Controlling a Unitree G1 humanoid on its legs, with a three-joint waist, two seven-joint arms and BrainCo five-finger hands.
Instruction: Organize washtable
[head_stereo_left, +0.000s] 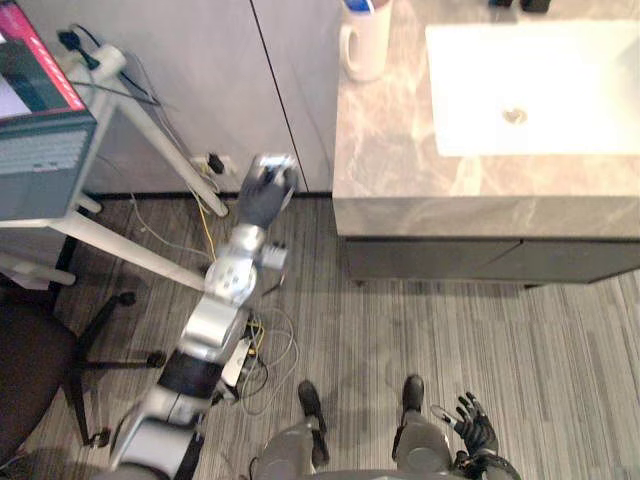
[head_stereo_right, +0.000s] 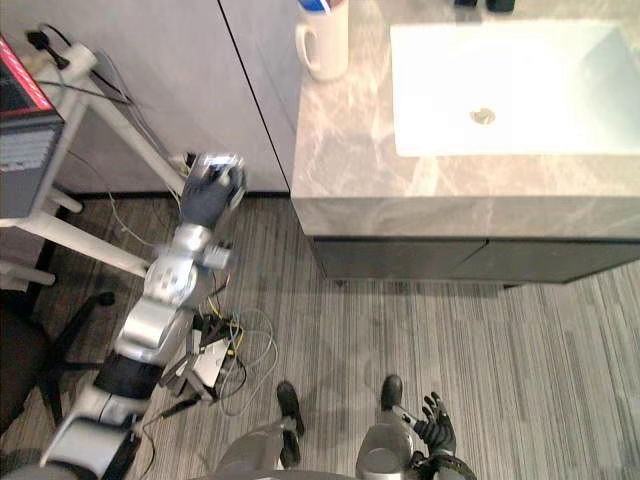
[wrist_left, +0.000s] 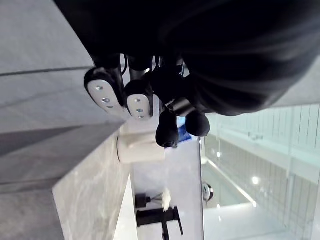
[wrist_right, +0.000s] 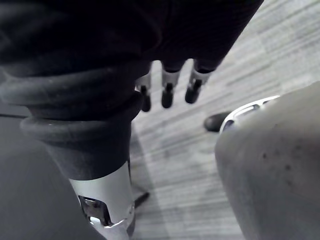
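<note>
your left hand (head_stereo_left: 265, 190) is raised in front of the grey cabinet wall (head_stereo_left: 200, 80), just off the left end of the washtable (head_stereo_left: 390, 150) and not touching it. from the head views you get the dark back of that hand, so read the fingers from its wrist view: there the fingers (wrist_left: 105, 92) are curled in toward the palm with nothing between them.

the white mug (head_stereo_left: 365, 45) stands upright on the marble top at the back-left corner area, left of the white basin (head_stereo_left: 560, 90), with something blue (head_stereo_left: 358, 5) sticking out of it. the left wrist view shows the same mug past the curled fingertips, apart from them. it also gives you a black faucet (wrist_left: 157, 217) behind the basin, where the head views offer just dark shapes at their top edge.

your right hand (head_stereo_left: 475, 425) hangs low at your side over the striped grey floor (head_stereo_left: 450, 320), well apart from the washtable. its fingers are loosely spread and hold nothing. its wrist view confirms it.

to the far left stand a white frame with a screen (head_stereo_left: 40, 130) and a dark office chair (head_stereo_left: 30, 370).
</note>
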